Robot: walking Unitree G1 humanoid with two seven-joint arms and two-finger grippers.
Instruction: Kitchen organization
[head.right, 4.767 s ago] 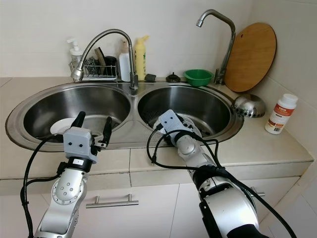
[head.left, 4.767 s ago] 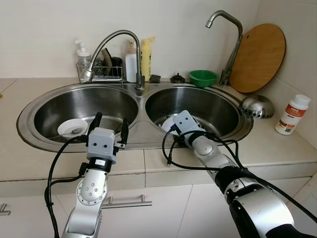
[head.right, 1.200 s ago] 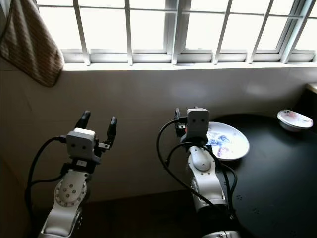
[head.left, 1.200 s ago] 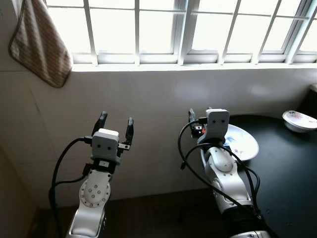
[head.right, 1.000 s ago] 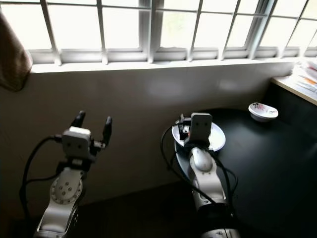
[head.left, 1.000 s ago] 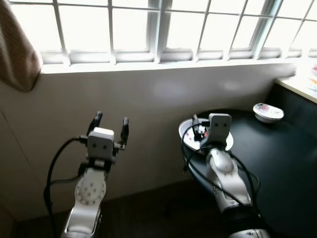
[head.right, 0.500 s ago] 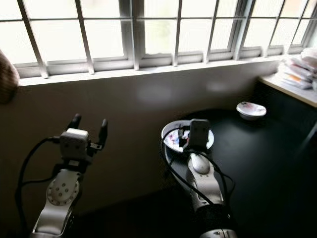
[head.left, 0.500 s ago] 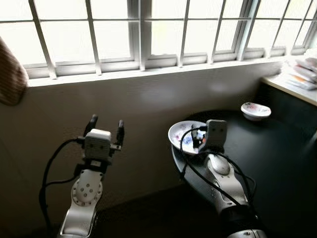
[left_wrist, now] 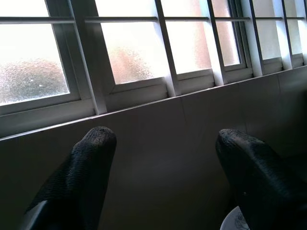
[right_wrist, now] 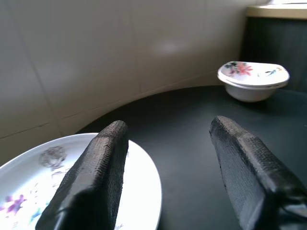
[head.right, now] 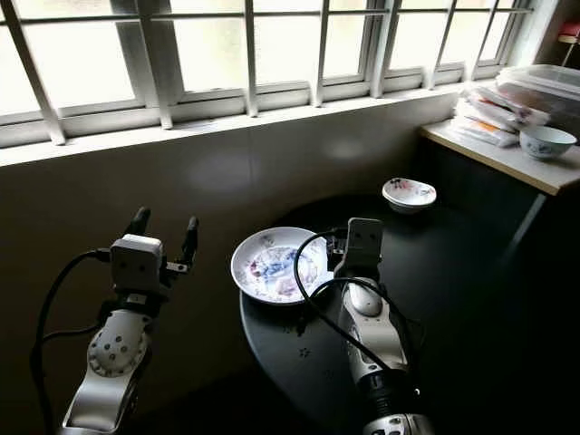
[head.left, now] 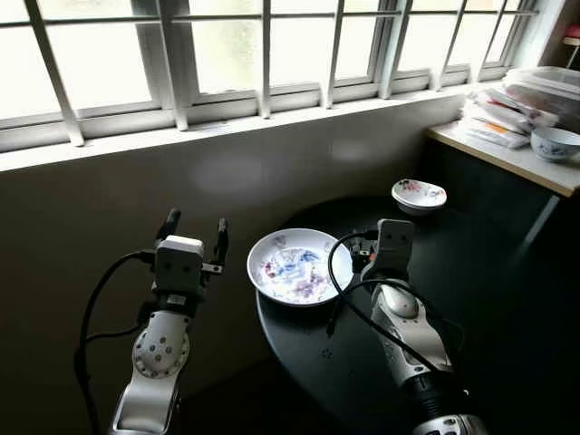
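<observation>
We see our two silver arms raised in front of us in a dim room, facing a wall under a bright barred window. Nearest on the left, our left gripper [head.left: 192, 229] is held up in the air with its two black fingers spread wide apart, holding nothing; the plain wall [head.left: 227, 172] lies beyond it. On the right, our right gripper [right_wrist: 168, 158] reaches over a round black table [head.left: 471, 299], its fingers also spread apart and holding nothing. One finger [right_wrist: 91, 177] hangs over the near rim of a wide white plate [head.left: 294, 265] painted with blue and pink patterns, while the other finger sits above bare dark tabletop; we cannot tell whether the finger touches the plate. The plate lies flat at the table's left edge, just beside the gripper. Farther back on the same table, well apart from the plate, sit two small white bowls [head.left: 419, 194] with a flower pattern, stacked one in the other, close to the wall. Beyond that, on the far right, a pale countertop [head.left: 507, 154] holds a stack of flat packets [head.left: 497, 122] and a small patterned bowl [head.left: 555, 142]. Across the back, the window [head.left: 272, 45] runs the whole width, its white bars and sill glowing with daylight.
</observation>
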